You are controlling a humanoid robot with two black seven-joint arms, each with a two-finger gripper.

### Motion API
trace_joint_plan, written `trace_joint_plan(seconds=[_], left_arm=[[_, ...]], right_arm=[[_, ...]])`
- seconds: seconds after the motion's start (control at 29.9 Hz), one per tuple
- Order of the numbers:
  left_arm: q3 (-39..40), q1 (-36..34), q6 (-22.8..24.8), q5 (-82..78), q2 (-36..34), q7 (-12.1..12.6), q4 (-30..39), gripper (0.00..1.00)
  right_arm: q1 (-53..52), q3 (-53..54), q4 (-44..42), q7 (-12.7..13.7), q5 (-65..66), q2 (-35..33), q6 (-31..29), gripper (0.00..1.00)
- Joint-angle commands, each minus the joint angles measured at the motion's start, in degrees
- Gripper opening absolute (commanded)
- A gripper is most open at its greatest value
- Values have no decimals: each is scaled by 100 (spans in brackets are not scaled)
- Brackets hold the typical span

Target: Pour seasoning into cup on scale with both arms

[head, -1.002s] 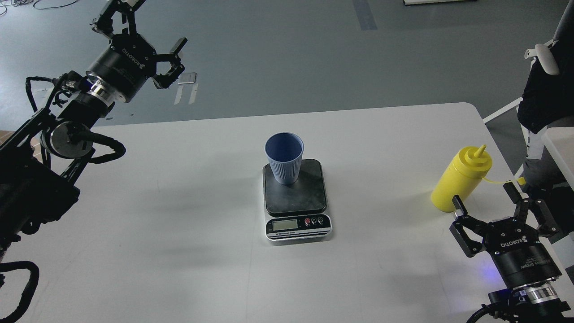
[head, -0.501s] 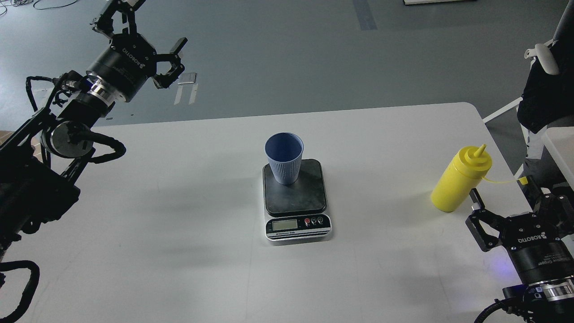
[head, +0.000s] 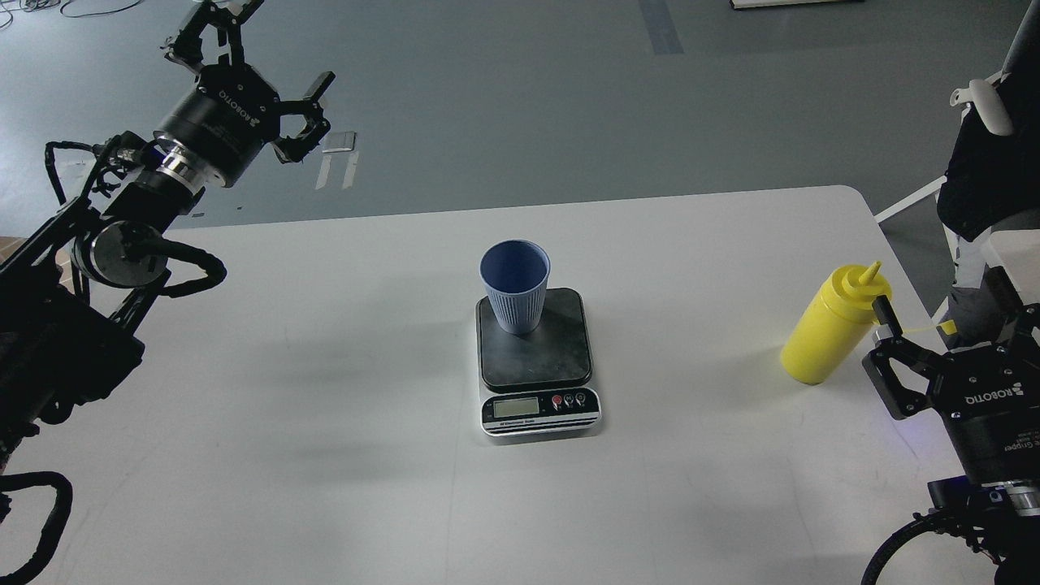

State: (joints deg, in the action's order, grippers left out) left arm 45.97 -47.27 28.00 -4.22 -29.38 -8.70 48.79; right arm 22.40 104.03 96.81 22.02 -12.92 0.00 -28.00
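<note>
The light blue ribbed cup (head: pixel 514 286) stands upright on the back left part of the scale's (head: pixel 538 357) dark plate, at the middle of the white table (head: pixel 325 366). The yellow squeeze bottle (head: pixel 833 329) stands upright near the table's right edge, its small cap hanging on its tether to the right. My right gripper (head: pixel 951 317) is open and empty just to the right of the bottle; its left fingertip (head: pixel 881 310) overlaps the bottle's shoulder in view. My left gripper (head: pixel 264 49) is open and empty, high above the table's far left corner.
The table's rounded right edge runs close behind the bottle. A dark-clothed figure or chair (head: pixel 983 179) stands beyond that edge at the right. Grey floor lies behind the table.
My right gripper has moved right and away from me, from in front of the bottle to beside it. The left arm has barely shifted. Cup, scale and bottle have not moved.
</note>
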Motion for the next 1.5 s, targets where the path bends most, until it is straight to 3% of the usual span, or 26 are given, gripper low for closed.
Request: trace_joint_plan(seconds=[0.0,0.3,0.5,0.57,0.63,0.74,0.94,1.07,1.3,1.47], left_arm=[[0,-2,0,0,2,0,-1,98],[9,-55,0,0,2,0,-1,98],[9,-81,0,0,11,-9,-1,98],[9,-90,0,0,11,-17,-1,98],[18,-142,0,0,-15,-17,-1,98],[9,-195,0,0,-33,-17,-10,98],[106,-213,0,17,-24,-61,-19,98],[114,-292,0,18,-24,-61,-45,98],[123,-669,0,26,-15,-17,-326,98],[132,-1003,0,61,46,-17,-686,98]], right_arm=[[-262,3,127,22,0,-254,0,100],[-930,47,154,22,79,-1861,0,100],[-1772,-5,31,22,115,-3670,0,100],[-2037,-58,-48,-4,106,-3997,0,100],[-2720,-530,-389,-4,44,-4541,0,100],[-3723,-1304,-943,-22,27,-4816,0,100],[-6166,-3176,-2692,-31,114,-4694,0,100],[-7317,-3985,-3614,-31,263,-4045,0,100],[-8154,-4013,-5126,-118,1677,-2437,0,100],[-8585,-4022,-5795,-329,1846,-1820,0,100]])
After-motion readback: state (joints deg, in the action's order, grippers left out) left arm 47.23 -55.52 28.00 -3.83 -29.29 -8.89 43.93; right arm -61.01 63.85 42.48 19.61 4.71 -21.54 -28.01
